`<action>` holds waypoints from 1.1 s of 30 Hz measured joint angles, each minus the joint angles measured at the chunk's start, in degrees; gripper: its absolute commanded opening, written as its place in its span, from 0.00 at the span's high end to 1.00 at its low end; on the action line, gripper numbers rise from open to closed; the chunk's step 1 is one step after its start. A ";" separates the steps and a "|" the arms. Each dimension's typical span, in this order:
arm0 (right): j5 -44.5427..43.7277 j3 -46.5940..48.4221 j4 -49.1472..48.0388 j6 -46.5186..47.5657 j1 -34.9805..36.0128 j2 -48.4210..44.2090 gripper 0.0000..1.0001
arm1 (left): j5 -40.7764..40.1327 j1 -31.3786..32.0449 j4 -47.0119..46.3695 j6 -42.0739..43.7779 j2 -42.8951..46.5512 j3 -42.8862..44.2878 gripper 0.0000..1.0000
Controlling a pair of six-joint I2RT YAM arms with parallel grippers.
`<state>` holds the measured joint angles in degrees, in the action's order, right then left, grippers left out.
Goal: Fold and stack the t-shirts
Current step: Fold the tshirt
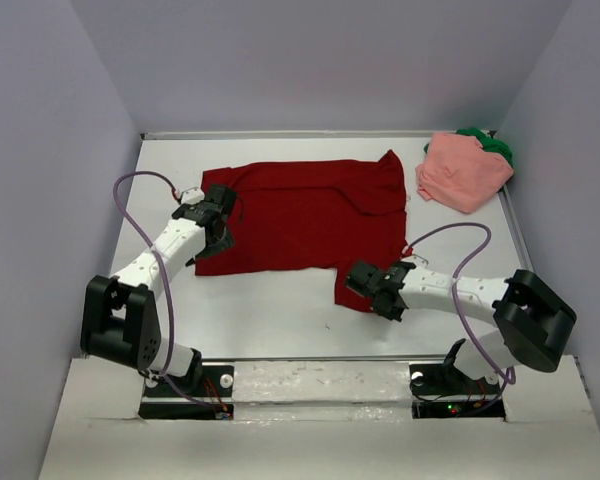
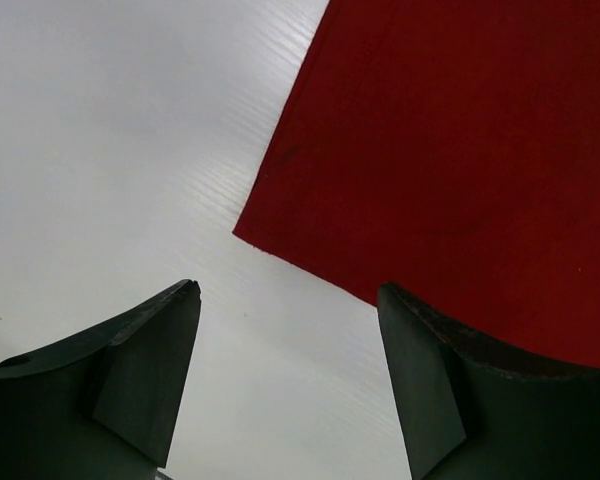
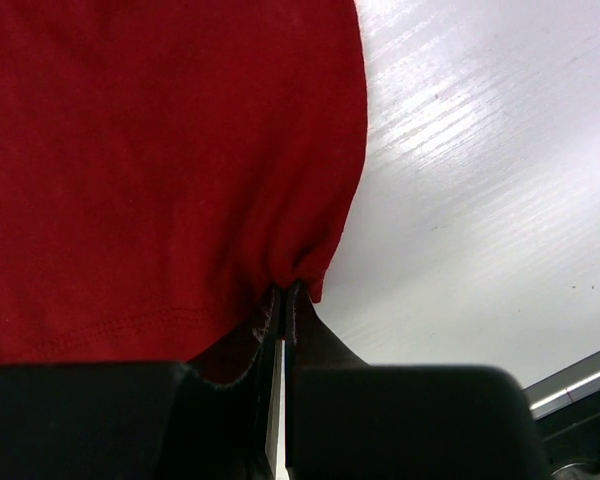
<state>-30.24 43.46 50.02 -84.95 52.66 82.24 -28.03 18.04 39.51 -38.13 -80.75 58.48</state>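
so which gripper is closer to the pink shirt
Right. The right gripper, shut on the dark red shirt's near right corner, is on the pink shirt's side; the left gripper hangs open at the red shirt's left edge, farther away.

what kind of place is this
Probably a robot lab test cell, not a home: a white table walled in by plain panels, left arm and right arm bolted at its near edge, and a dark red t-shirt spread for folding.

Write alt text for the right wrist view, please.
The right claw is shut on a bunched edge of the dark red t-shirt, which fills the left of the frame. White table surface shows to the right.
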 measured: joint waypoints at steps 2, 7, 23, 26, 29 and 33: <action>-0.37 0.00 -0.26 0.31 0.28 -0.39 1.00 | 1.11 0.00 0.92 -1.62 -1.38 0.00 0.18; -1.07 -0.26 -1.42 1.18 0.68 -4.04 1.00 | 3.85 0.00 2.23 -5.05 -3.23 0.00 0.18; -1.88 -4.85 -2.45 2.62 0.68 -15.96 1.00 | 5.16 -3.69 3.96 -12.22 -12.15 -2.01 0.28; -1.95 -5.05 -2.25 2.62 0.68 -16.61 1.00 | 4.17 -4.42 4.20 -12.83 -12.20 -2.38 0.28; -1.95 -5.05 -2.25 2.62 0.68 -16.90 1.00 | 3.50 -5.07 4.28 -13.14 -12.22 -2.43 0.29; -1.92 -5.07 -2.25 2.62 0.68 -17.22 1.00 | 2.71 -5.95 4.17 -13.20 -12.90 -2.43 0.34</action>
<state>-32.16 38.39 47.77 -82.32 53.34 65.01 -25.32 12.10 43.68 -51.33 -93.65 56.05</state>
